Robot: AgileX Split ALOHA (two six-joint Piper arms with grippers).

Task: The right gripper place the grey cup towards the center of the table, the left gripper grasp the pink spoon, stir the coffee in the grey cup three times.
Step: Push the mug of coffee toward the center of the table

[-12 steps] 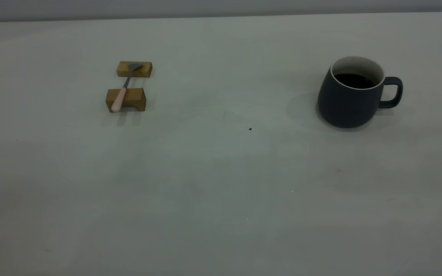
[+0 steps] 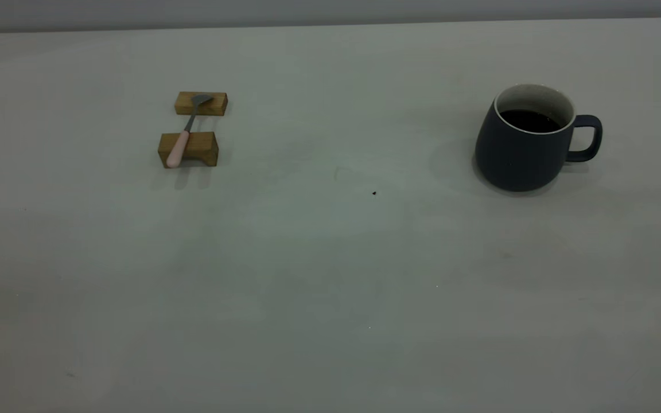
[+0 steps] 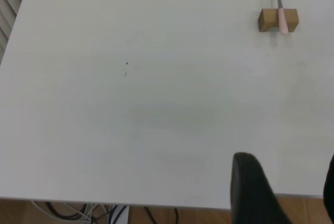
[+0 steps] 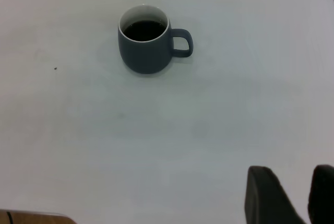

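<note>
The grey cup (image 2: pixel 523 146) stands upright at the right side of the table (image 2: pixel 330 275), handle pointing right, with dark coffee (image 2: pixel 530 120) inside. The pink spoon (image 2: pixel 184 135) lies across two wooden blocks at the left, its bowl on the far block. Neither gripper shows in the exterior view. In the left wrist view my left gripper (image 3: pixel 287 182) is open over the table's near edge, far from the spoon (image 3: pixel 281 12). In the right wrist view my right gripper (image 4: pixel 295 182) is open with a narrow gap, well short of the cup (image 4: pixel 146 44), holding nothing.
Two brown wooden blocks (image 2: pixel 188 149) (image 2: pixel 201 104) carry the spoon. A tiny dark speck (image 2: pixel 374 193) lies near the table's middle. Cables (image 3: pixel 78 211) hang below the table edge in the left wrist view. Bare tabletop stretches between spoon and cup.
</note>
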